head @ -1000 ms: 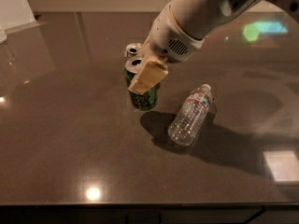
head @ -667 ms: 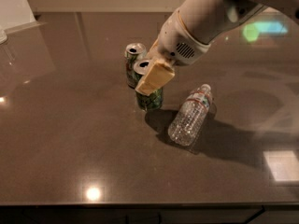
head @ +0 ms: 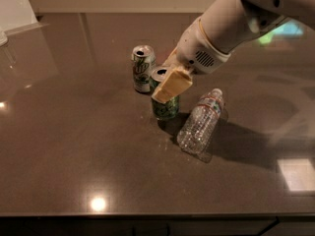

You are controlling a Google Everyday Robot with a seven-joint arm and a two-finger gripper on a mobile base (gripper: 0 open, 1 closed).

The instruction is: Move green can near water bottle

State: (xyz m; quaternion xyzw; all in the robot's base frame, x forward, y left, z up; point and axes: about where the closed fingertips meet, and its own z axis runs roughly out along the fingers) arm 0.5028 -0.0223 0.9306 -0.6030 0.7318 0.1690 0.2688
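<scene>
Dark brown bench (head: 74,171) fills our view, glossy with lamp glare. Nearest us lies the bottle (head: 199,124) on its side, cap pointing away. Just left of it, we see the green can (head: 166,108) upright on the bench. Our hand (head: 166,86) grasps this can at its top, 1 tan finger (head: 173,84) slanting across its front. Behind, just beside it, stands 1 white can (head: 142,69).
</scene>
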